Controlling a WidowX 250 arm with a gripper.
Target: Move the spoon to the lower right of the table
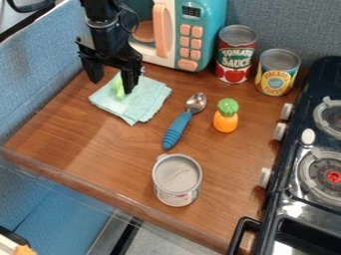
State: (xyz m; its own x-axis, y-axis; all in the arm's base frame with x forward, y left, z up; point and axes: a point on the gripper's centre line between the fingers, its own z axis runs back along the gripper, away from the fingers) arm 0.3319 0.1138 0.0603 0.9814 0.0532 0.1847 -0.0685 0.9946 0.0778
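- Camera view: gripper (112,85) hangs over the cloth (148,97), fingers apart, presumably ready to grasp.
- The spoon (196,102) lies flat, its thick handle (175,132) likely the easier grip.

- The red can (235,56) near the far edge of the tabletop (223,159) reads "TOMATO SAUCE" in large pale capitals, on two lines, above a picture of red tomatoes.
- The blue-and-yellow can (275,74), near the far right corner of the tabletop, reads "PINEAPPLE" on its round label, with a smaller word below that looks like "SLICES".
- The toy microwave (220,11), at the far edge of the tabletop, has a dark display (191,11) with pale digits that look like a row of eights.
- The pale can (177,180), toward the near edge of the tabletop, carries tiny red print low on its side, too small to read.
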